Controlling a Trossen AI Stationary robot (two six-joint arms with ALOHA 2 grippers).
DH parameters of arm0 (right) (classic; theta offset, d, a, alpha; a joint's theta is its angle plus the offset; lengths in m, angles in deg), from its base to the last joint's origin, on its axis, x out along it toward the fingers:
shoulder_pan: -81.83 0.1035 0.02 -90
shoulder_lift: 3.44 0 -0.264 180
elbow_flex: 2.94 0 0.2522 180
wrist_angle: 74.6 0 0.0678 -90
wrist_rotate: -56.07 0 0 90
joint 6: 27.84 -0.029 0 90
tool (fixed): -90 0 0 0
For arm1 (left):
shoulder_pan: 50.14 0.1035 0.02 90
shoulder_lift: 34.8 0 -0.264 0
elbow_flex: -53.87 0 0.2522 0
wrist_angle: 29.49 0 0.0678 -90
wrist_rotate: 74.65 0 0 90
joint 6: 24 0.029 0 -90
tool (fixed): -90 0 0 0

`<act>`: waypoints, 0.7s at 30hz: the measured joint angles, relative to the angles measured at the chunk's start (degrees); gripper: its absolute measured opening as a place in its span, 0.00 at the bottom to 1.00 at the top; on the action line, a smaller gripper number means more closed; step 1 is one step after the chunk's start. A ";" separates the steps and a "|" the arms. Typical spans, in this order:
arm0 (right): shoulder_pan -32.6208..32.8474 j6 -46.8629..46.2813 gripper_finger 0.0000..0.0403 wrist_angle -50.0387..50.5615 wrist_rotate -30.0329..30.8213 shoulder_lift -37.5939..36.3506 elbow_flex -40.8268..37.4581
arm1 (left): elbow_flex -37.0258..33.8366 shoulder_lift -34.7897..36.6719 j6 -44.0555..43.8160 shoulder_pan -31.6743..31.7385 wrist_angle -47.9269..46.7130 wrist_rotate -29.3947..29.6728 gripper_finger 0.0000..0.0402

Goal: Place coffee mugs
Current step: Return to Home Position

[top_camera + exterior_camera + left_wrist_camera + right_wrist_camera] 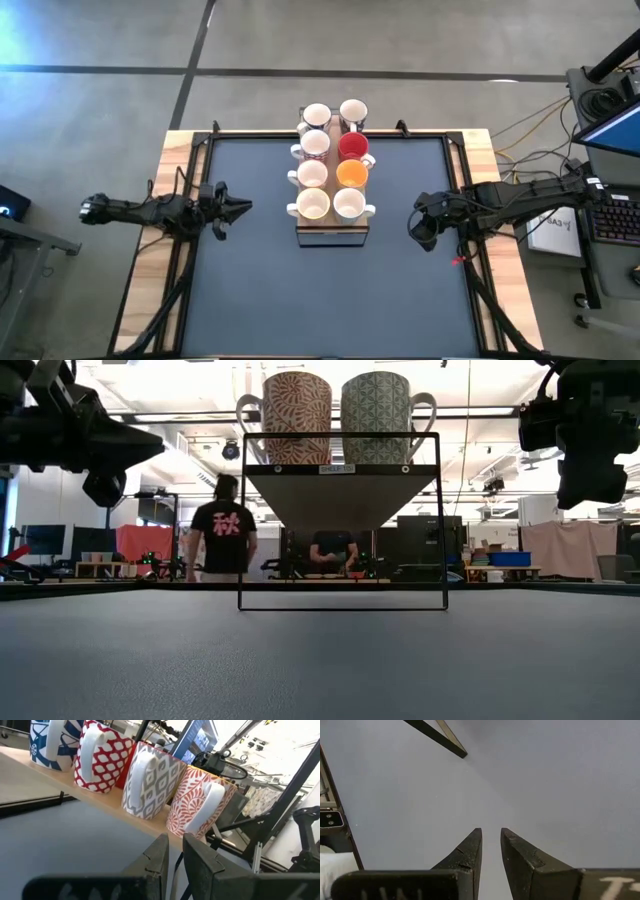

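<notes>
coffee mugs, eight of them, stand in two rows of four on the shelf at the far middle of the dark table. left hand hangs above the table's left side, pointing at the shelf, clenched on nothing, thin gap between the fingers. right hand hangs above the right side, tilted down toward the table, also clenched on nothing. right row has a red mug and an orange mug; the others look white from above.
</notes>
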 joint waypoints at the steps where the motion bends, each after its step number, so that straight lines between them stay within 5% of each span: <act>1: -0.01 0.00 0.15 0.00 0.00 -0.01 -0.02 | 0.10 -0.17 0.00 0.00 0.05 0.00 0.10; 21: -0.02 3.80 0.15 3.79 3.25 -0.55 0.00 | 0.21 -0.88 0.00 0.00 0.13 0.00 0.10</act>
